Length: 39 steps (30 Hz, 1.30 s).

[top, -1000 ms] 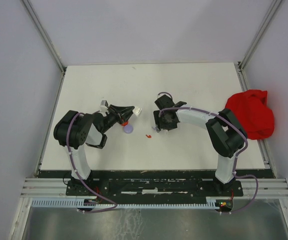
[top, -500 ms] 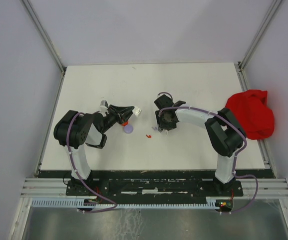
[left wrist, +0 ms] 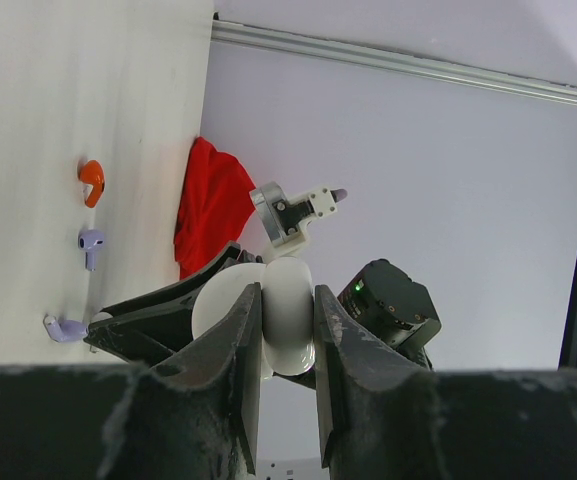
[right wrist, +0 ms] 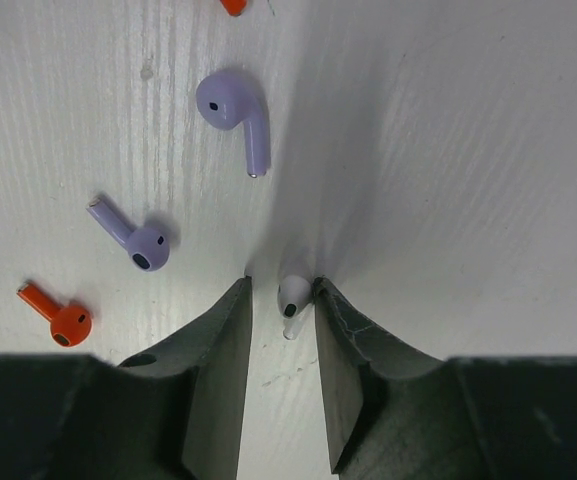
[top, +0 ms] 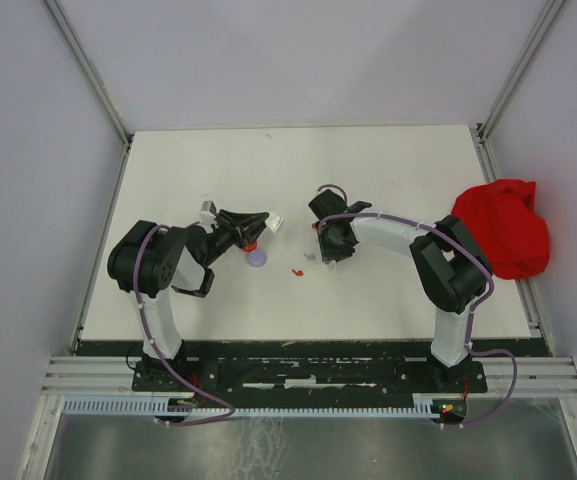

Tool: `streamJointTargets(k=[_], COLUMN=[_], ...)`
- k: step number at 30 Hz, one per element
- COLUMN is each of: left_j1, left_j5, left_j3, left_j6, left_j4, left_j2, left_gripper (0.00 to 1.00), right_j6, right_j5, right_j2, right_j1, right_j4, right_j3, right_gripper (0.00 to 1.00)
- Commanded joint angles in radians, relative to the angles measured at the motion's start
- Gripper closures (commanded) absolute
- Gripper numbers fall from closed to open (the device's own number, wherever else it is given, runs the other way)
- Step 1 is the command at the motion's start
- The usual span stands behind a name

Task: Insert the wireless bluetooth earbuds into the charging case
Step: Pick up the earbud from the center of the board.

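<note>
Table [top: 398, 180]: far half and near strip left open for passage. Right edge: blocked by a heaped red cloth [top: 503, 240]. Centre: occupied by the left gripper [left wrist: 285, 300], clamped on the white charging case [left wrist: 288, 275], and the right gripper [right wrist: 280, 292], whose parted fingers straddle a white earbud [right wrist: 293, 297]. Just beside those fingers: two purple earbuds [right wrist: 233, 110] and a red earbud [right wrist: 58, 318] are scattered, narrow gaps between.
</note>
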Motion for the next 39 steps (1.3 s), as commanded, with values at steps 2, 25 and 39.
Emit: streamJointTargets(k=[2,25,39], left_j1=[0.006,0.006,-0.006], left_j5=[0.009,0.009,0.024], left_j3=[-0.002,0.0,0.023], left_j6=[-0.035,-0.039,-0.038], left_j4=[0.151,0.162,0.104], left_j2=[0.006,0.014,-0.012], left_gripper=[0.97,0.97,0.97], right_j6=[0.009,-0.014,-0.284], right_j5=[0.028,0.057,0.05], right_j2=[0.03,0.02,-0.288], right_j1=[0.004,0.005,0.005], right_j4=[-0.033,-0.024,0.433], right_j3=[0.02,0.031,0.01], right_gripper=[0.63,0.91,0.97])
